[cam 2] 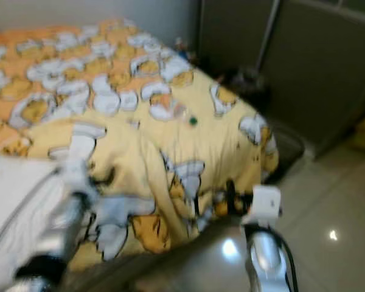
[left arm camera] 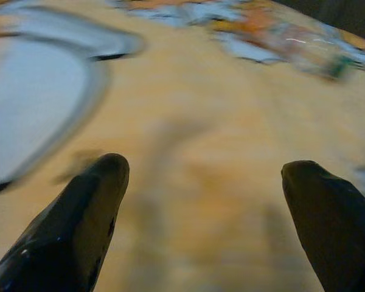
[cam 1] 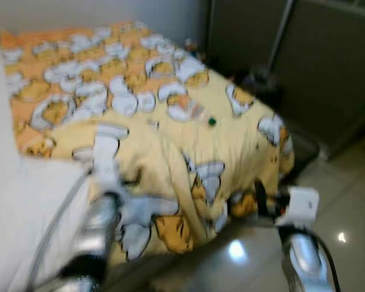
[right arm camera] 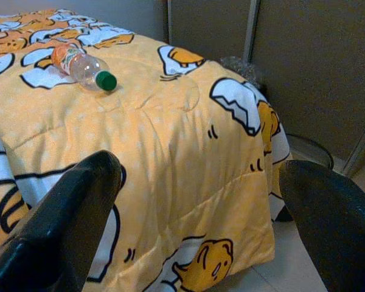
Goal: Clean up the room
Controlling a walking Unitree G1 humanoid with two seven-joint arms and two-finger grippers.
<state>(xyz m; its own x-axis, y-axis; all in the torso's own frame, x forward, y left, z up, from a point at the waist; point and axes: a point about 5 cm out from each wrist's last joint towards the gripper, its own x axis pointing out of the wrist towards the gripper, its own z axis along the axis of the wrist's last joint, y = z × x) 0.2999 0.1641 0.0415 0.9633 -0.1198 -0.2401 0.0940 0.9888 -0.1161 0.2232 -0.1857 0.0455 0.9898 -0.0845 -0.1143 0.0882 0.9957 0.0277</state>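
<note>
No legible text, brand, number or sign found. The bottle (right arm camera: 84, 66) carries an orange label, its print too small and blurred to read.

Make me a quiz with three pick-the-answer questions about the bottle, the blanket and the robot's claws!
1. Where is the plastic bottle?
A. lying on the bed's yellow quilt
B. on the floor
C. held in a claw

2. What colour is the bottle's cap?
A. red
B. green
C. white

3. How are the right claw fingers?
A. pinched shut
B. wide apart
C. gripping the quilt

Answers:
1 A, the bottle lies on its side on the quilt, away from both claws.
2 B, the right wrist view shows a green cap.
3 B, a wide gap with quilt showing sits between the two black fingers; the left claw is spread open too.
</note>
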